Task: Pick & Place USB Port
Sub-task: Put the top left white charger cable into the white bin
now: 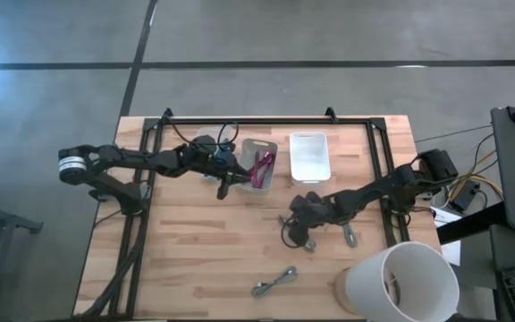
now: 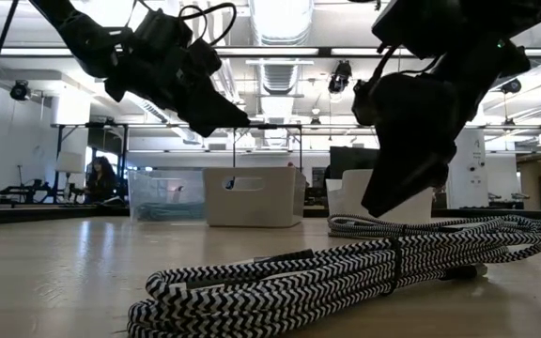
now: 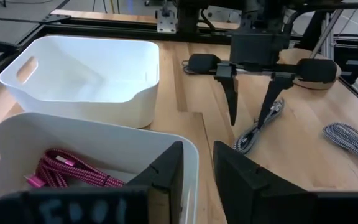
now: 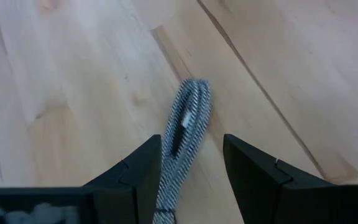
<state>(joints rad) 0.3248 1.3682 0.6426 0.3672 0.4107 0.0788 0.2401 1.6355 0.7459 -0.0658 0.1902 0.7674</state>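
A grey-and-white braided USB cable [image 4: 188, 109] lies bundled on the wooden table [image 1: 195, 250]. In the high view the cable [image 1: 286, 234] sits right of the table's middle. My right gripper [image 4: 191, 140] is open and points down over it, one finger on each side of the cable's end; I see no plain touch. The left wrist view shows that gripper [image 3: 252, 118] from afar. My left gripper [image 3: 197, 152] is open by a narrow gap and hovers over the rim of the grey bin [image 3: 104, 134], which holds a pink cable [image 3: 73, 171].
A white bin [image 1: 309, 136] stands just right of the grey bin [image 1: 259, 140]. A second braided cable [image 1: 274, 283] lies near the near edge and fills the low view's foreground [image 2: 346, 268]. A small cable [image 1: 349, 234], a white cylinder [image 1: 401, 282] and black frame rails [image 1: 240, 122] stand around.
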